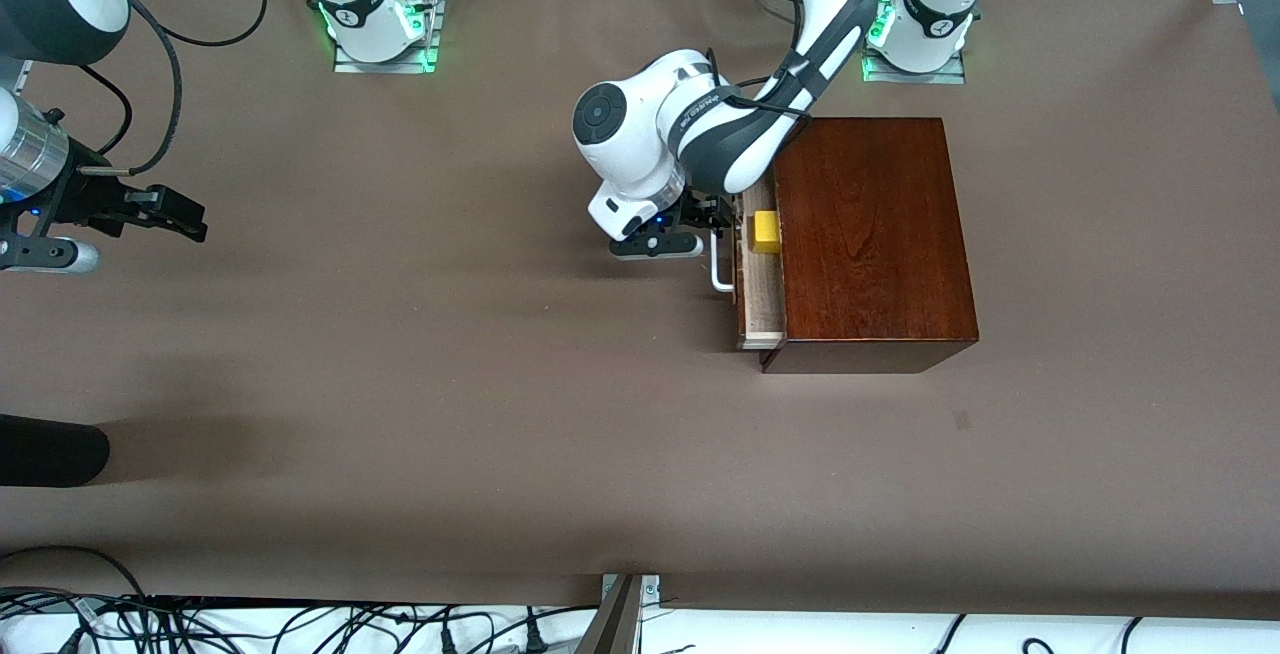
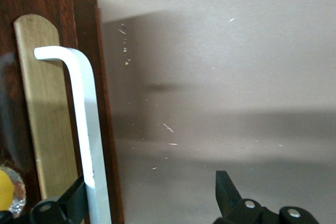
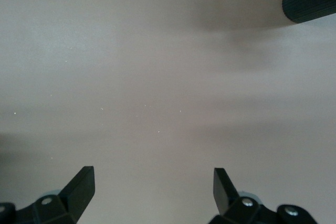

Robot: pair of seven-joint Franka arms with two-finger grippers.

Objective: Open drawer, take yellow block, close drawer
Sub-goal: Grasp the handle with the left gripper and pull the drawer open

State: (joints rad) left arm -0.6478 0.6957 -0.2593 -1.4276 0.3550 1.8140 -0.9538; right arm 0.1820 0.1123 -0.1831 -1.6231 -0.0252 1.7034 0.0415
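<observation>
Brown table [image 1: 400,414]: you've got the drawer [image 1: 760,309] partly out of the box [image 1: 870,234], yellow block [image 1: 766,231] inside. Left gripper [image 1: 690,224], jaws spread, one finger on the handle [image 1: 720,269], is just beside the block. Right gripper [image 1: 160,209] waits, released, well apart.

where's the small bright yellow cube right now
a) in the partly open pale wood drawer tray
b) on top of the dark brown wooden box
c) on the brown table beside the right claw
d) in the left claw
a: the small bright yellow cube sits in the pale wood drawer tray, pulled partly out of the dark brown wooden box, while the open left claw is at the drawer's white U-shaped handle.
</observation>
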